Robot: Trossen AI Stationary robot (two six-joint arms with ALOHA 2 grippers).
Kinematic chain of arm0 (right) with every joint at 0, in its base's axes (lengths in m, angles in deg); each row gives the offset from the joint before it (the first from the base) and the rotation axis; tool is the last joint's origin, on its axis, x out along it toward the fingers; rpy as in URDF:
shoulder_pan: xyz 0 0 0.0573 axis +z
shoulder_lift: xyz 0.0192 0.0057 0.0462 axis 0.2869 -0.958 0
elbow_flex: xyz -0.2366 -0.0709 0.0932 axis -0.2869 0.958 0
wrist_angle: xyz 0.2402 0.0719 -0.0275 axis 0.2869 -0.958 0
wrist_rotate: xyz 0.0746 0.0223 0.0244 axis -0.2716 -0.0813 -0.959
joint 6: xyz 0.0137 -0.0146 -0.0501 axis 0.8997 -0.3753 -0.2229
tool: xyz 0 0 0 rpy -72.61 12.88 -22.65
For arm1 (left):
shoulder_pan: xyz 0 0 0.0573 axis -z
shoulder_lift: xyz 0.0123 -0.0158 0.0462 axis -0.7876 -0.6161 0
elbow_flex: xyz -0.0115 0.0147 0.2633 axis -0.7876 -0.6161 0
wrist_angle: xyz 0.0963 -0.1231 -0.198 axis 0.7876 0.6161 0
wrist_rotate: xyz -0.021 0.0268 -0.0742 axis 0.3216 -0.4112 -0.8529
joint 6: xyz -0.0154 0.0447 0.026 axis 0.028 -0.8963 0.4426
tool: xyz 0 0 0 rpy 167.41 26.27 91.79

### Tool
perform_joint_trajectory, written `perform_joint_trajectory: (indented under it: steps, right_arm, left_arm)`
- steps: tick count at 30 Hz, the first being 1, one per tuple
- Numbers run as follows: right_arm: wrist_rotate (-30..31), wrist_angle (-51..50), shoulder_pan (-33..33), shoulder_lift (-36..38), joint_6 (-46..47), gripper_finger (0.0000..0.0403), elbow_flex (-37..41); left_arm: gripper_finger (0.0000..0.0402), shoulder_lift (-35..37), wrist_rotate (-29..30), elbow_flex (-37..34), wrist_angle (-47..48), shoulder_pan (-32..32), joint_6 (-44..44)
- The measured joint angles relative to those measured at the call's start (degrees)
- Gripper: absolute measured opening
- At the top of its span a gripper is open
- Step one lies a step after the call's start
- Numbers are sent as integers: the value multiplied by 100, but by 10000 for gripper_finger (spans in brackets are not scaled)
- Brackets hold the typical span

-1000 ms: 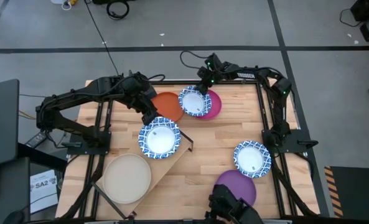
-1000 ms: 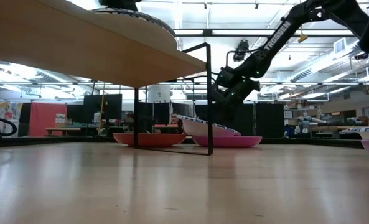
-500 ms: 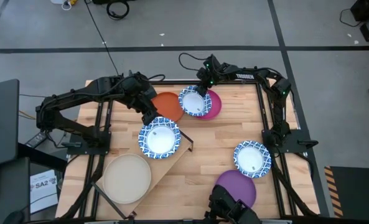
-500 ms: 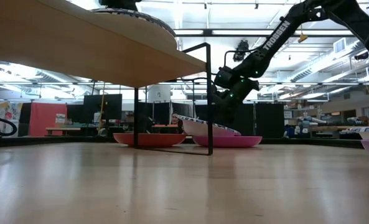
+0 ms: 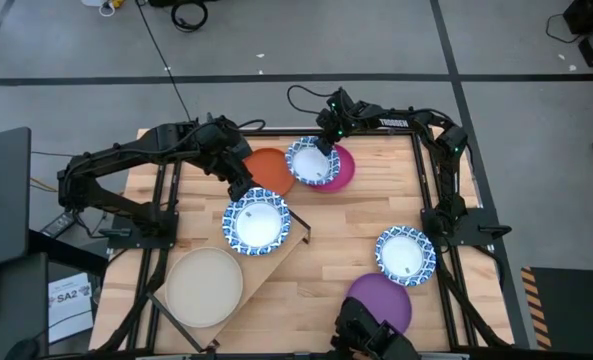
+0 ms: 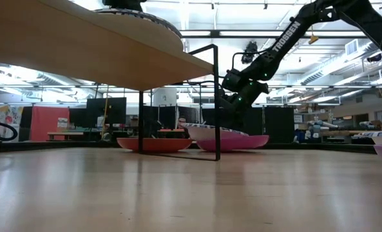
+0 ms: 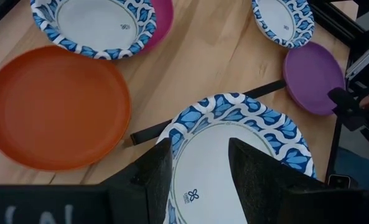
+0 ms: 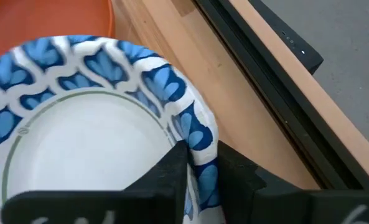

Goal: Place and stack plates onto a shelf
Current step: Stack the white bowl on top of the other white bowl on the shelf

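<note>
1. Nearest the front edge of the table (image 5: 326,250), a purple plate (image 5: 381,300) lies right of centre, flat on the wood.
2. On the near left, a beige plate (image 5: 204,287) sits on the near end of the shelf (image 5: 276,262), a light board that runs aslant from the near left toward the middle.
3. To the right, just beyond the purple plate, a blue plate (image 5: 406,254) with a white centre lies on the table by the right arm's frame.
4. On the far end of the shelf rests a second blue plate (image 5: 257,222). The left gripper (image 7: 196,165) hangs at its far rim, fingers (image 7: 154,171) spread to either side of the rim; whether they touch it cannot be told.
5. Farther on, left of centre, an orange plate (image 5: 269,170) lies on the table, partly under the left arm.
6. Just right of it, a magenta plate (image 5: 341,172) lies on the table with a third blue plate (image 5: 310,162) over it, tilted in the low view.
7. The right gripper (image 8: 200,168) is at the far edge of that third blue plate, its fingers (image 8: 172,171) pinching the rim.
</note>
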Motion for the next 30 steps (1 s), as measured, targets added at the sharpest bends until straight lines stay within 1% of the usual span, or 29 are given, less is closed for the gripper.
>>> perform_joint_trajectory:
  steps: [5,10,19,22,26,28,30]
  right_arm:
    - [-15,2,0,2,3,44,0]
    - [-13,-7,0,2,3,26,0]
    - [-11,-15,0,2,3,19,0]
    - [-12,-17,0,3,1,19,0]
    - [-39,-22,-2,7,18,19,0]
    - [-140,-20,-4,9,43,19,0]
    - [-239,-25,-7,9,58,18,0]
  left_arm:
    - [164,144,0,6,-21,-116,4]
    - [164,460,6,7,13,-285,33]
    - [164,1253,154,4,44,-350,-20]
    - [164,1517,364,-10,36,-340,-25]
    - [164,1974,845,-386,-16,-265,-65]
    - [164,2251,904,-782,-148,-216,-104]
    - [164,2543,880,-1262,-548,-141,-107]
